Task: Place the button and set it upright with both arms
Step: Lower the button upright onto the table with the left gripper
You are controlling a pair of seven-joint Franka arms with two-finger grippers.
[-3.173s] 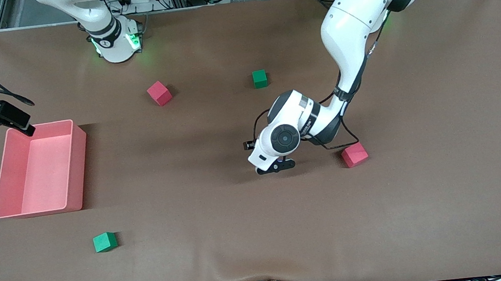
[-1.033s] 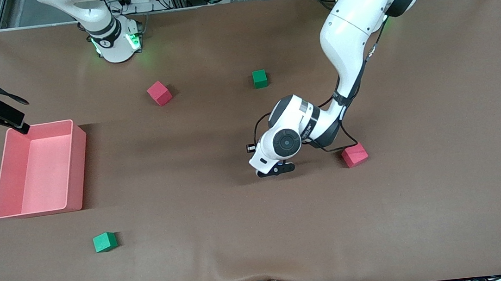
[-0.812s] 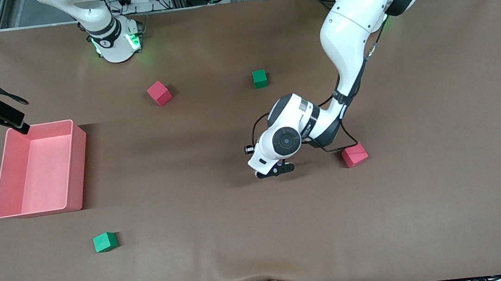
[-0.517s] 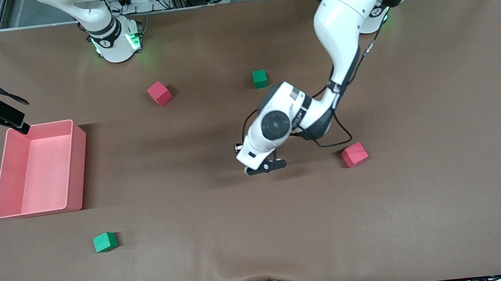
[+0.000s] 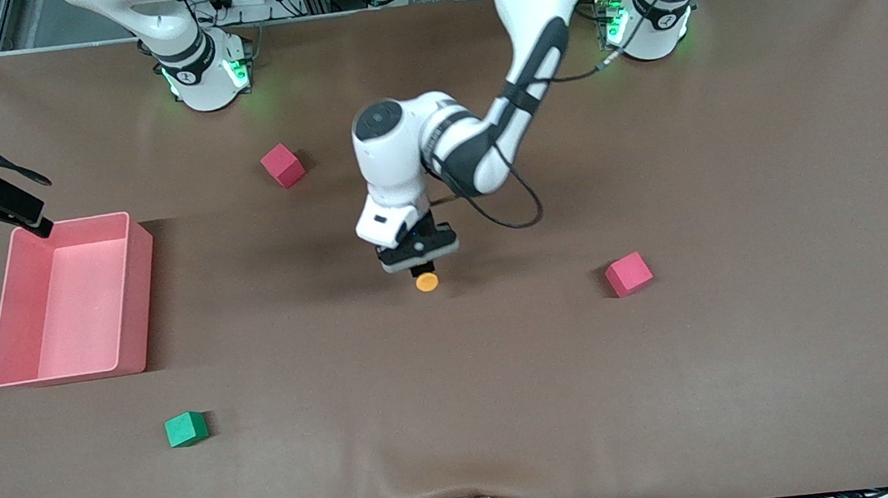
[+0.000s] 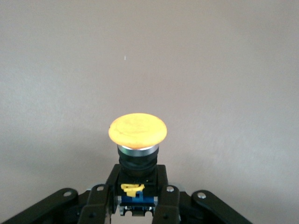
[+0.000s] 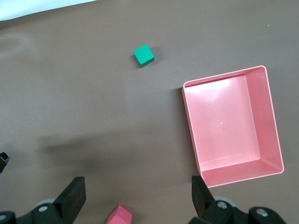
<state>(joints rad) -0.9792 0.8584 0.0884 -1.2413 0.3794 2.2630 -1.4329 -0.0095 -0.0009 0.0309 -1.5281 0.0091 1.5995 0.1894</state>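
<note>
My left gripper (image 5: 418, 253) is shut on the button (image 5: 426, 281) and holds it above the middle of the brown table. In the left wrist view the button (image 6: 138, 129) sticks out past the fingers (image 6: 100, 205), orange cap outermost, with the black body and bluish base clamped between them. My right gripper (image 7: 138, 196) is open and empty, high up over the right arm's end of the table. In the front view it (image 5: 11, 208) shows at the corner of the pink bin (image 5: 139, 293).
A red cube (image 5: 282, 165) lies near the right arm's base, another (image 5: 628, 273) toward the left arm's end. A green cube (image 5: 186, 429) lies nearer the front camera than the bin. The right wrist view shows the bin (image 7: 275, 140), green cube (image 7: 144, 55) and a red cube (image 7: 119, 217).
My left gripper has risen from the table beside the red cube and swung toward the middle with the button in it. The arm now hides the second green cube. The right arm has barely moved.
</note>
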